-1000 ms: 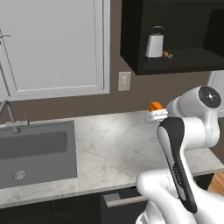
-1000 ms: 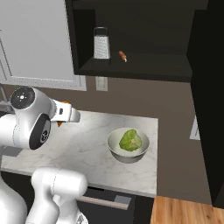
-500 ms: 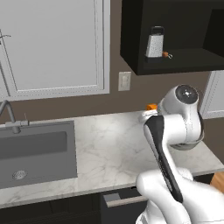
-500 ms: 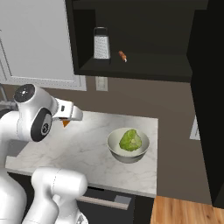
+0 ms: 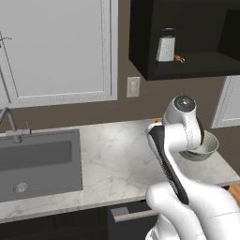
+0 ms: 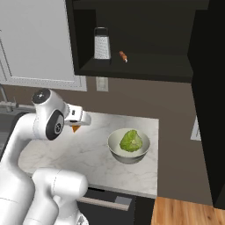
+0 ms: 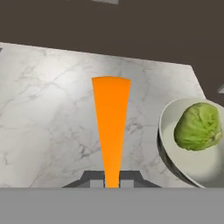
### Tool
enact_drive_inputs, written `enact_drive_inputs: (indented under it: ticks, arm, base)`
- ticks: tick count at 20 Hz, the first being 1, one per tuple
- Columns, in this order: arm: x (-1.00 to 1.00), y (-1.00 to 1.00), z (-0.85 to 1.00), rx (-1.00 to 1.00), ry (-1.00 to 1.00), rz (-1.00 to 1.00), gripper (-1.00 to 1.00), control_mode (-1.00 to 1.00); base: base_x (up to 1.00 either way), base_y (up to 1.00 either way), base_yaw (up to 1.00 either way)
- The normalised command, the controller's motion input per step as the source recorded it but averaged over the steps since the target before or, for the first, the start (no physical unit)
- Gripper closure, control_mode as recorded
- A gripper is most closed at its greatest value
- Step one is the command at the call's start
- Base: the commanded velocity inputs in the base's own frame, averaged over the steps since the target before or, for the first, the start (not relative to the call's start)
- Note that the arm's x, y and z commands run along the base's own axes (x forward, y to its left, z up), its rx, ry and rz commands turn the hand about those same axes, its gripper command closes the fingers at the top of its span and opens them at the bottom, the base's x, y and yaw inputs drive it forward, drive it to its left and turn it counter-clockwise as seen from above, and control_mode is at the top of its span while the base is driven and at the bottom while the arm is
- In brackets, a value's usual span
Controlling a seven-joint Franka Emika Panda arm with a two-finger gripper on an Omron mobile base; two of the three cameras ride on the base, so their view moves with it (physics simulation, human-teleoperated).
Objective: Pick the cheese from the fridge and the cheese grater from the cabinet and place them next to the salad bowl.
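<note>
Above the marble counter (image 6: pixel 83 154), the gripper (image 7: pixel 112 180) is clenched on the cheese (image 7: pixel 111 127), an orange wedge that runs out from between the two dark fingertips (image 7: pixel 97 178) with its broad end farthest from the hand. From the right base camera the cheese shows as a small orange tip (image 6: pixel 76 128) under the white hand, off the counter and to the left of the bowl (image 6: pixel 115 148). The bowl sits on the counter near its right end, pale cream with a green head of salad (image 6: pixel 131 140) inside (in the hand camera it lies just right of the wedge, clear of it). Up in the open dark cabinet (image 6: pixel 132 70), the grater (image 6: pixel 102 43) stands upright on the shelf, black handle on top; beside it lies a small orange-brown item (image 6: pixel 123 56), too small to tell. A grey sink (image 5: pixel 37 161) with its tap is set in the counter's left part, well apart from the bowl.
</note>
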Motion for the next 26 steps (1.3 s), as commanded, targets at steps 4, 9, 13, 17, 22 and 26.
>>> enact_drive_inputs:
  ticks: [4,9,13,17,22,26]
  arm:
    - [0.32,-0.11,-0.57,0.0,0.01,0.01,1.0,-1.0]
    - [0.41,-0.05,-0.6,-0.01,0.01,0.02,1.0,-1.0]
    - [0.53,0.01,-0.44,-0.07,0.06,0.0,1.0,-1.0]
    - [0.41,0.0,-0.36,0.0,0.06,0.0,1.0,-1.0]
    - [0.36,-0.02,-0.25,0.0,0.26,0.05,1.0,-1.0]
    - [0.28,-0.11,-0.2,0.0,0.23,0.04,1.0,-1.0]
  base:
    - [0.0,0.0,0.0]
    - [0.0,0.0,0.0]
    - [0.0,0.0,0.0]
    - [0.0,0.0,0.0]
    - [0.0,0.0,0.0]
    - [0.0,0.0,0.0]
